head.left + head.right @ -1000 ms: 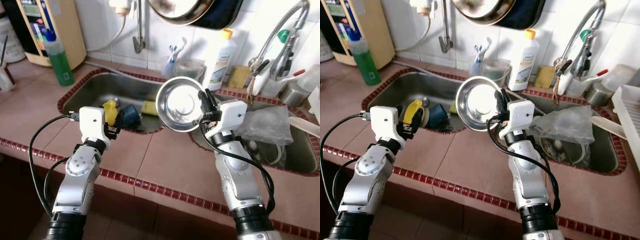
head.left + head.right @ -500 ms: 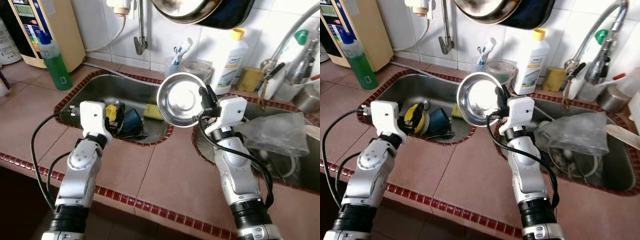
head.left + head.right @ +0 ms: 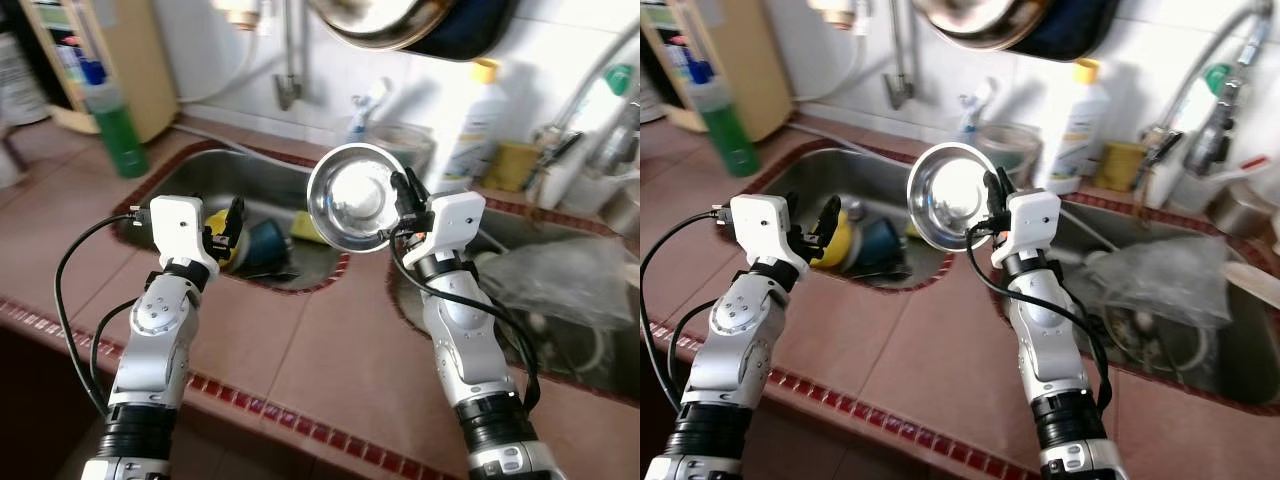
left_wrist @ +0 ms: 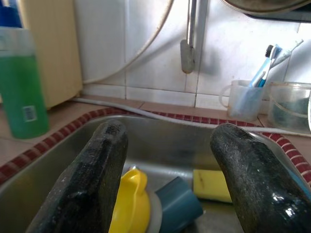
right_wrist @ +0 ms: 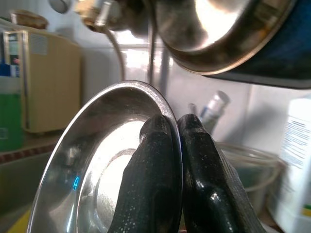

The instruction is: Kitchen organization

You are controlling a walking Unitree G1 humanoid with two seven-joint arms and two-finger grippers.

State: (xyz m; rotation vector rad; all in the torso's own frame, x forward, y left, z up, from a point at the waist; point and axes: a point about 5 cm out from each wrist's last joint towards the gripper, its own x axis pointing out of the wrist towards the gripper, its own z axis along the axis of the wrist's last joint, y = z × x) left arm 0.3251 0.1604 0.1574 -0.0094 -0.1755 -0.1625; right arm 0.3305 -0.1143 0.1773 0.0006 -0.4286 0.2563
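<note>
The right gripper [image 5: 177, 145] was pinched tight on the rim of a round shiny steel bowl [image 3: 350, 197], one finger inside and one outside, holding it tilted on edge above the strip of brown tiled counter [image 3: 330, 340] between the two sink basins. The left gripper [image 3: 232, 215] hung over the near edge of the left steel sink basin [image 3: 215, 170], fingers [image 4: 90, 179] spread wide with nothing between them. The left wrist view showed what lay in that basin: a yellow plastic piece [image 4: 129, 206], a dark teal cup [image 4: 180, 206] on its side touching it, and a yellow sponge [image 4: 211, 184] just beside; also a clear tumbler with toothbrushes [image 4: 245, 97] at the basin's far edge and a green liquid bottle [image 4: 22, 90] on the far left corner, label too blurred to read. The right wrist view showed a large steel pan [image 5: 218, 29] hanging on the wall above the bowl. The head views added a white bottle with yellow cap [image 3: 1068, 125], its print unreadable, behind the divider, and a crumpled clear plastic bag [image 3: 1160, 275] over the right sink basin [image 3: 1200, 360].
</note>
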